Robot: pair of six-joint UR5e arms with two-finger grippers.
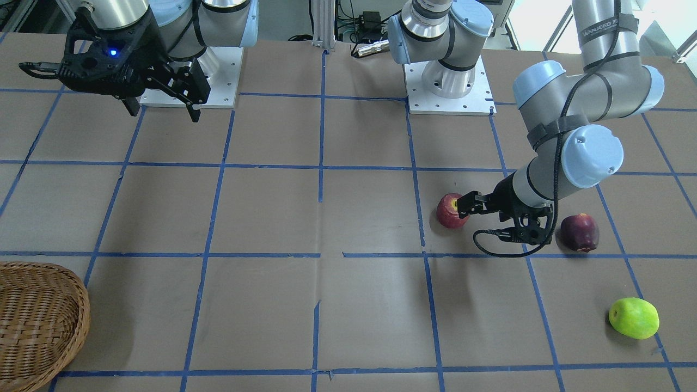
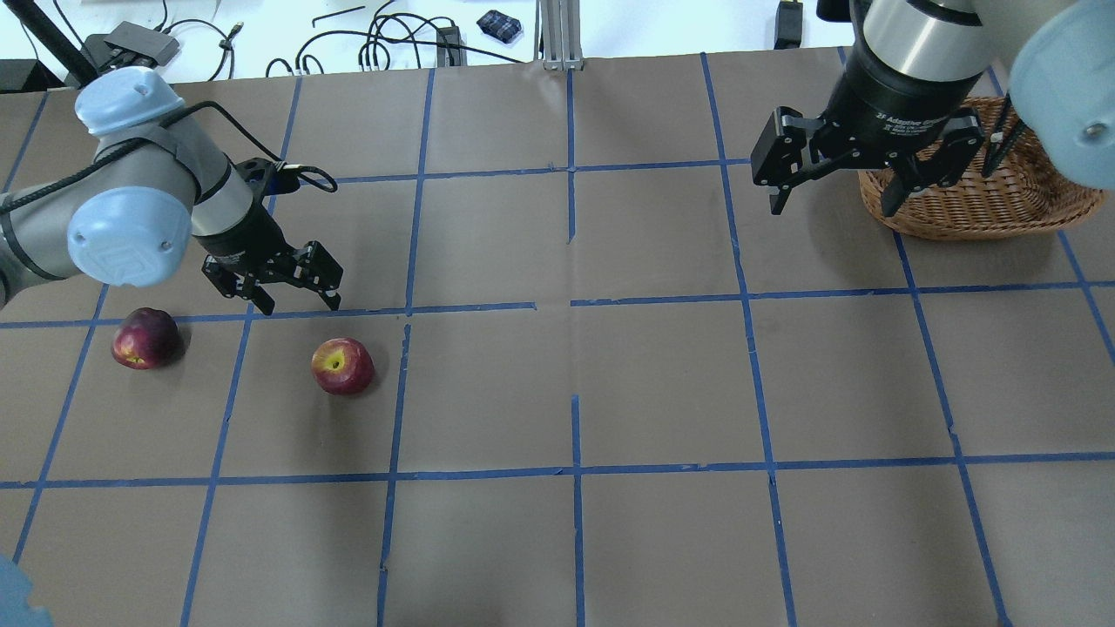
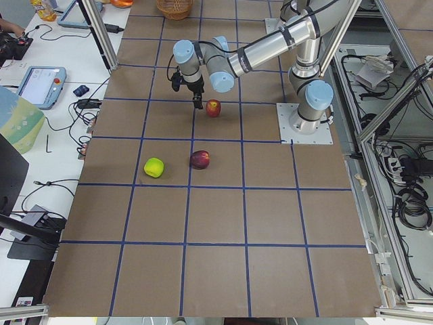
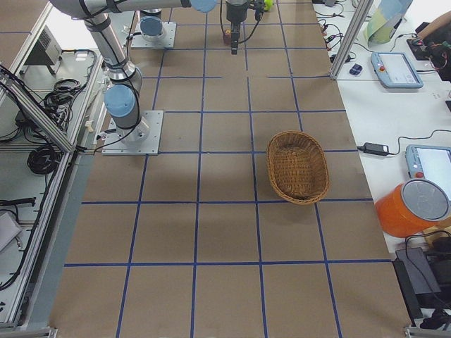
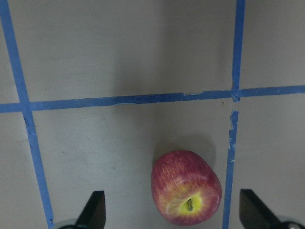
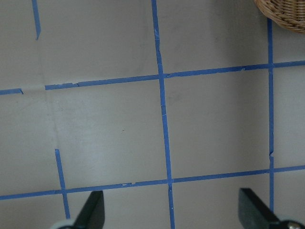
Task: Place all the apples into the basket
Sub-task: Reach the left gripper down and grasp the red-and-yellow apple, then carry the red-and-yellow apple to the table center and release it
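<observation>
Near red apple [image 2: 343, 366], left tool [image 2: 300, 305] spread

My left arm [image 2: 131, 218] is bent at the elbow and reaches low across the left side, with my left gripper [image 2: 300, 306] tipped downward and its jaws spread wide. My right gripper [image 2: 832, 209] hangs high at the far right, pointing down, jaws just as wide.

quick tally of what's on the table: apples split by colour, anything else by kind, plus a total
Red apple with yellow stem dimple: 1
Dark maroon-purple apple: 1
Lime green apple: 1
Brown woven wicker basket: 1
Total: 4 things, 3 of them apples, none in the basket.
</observation>
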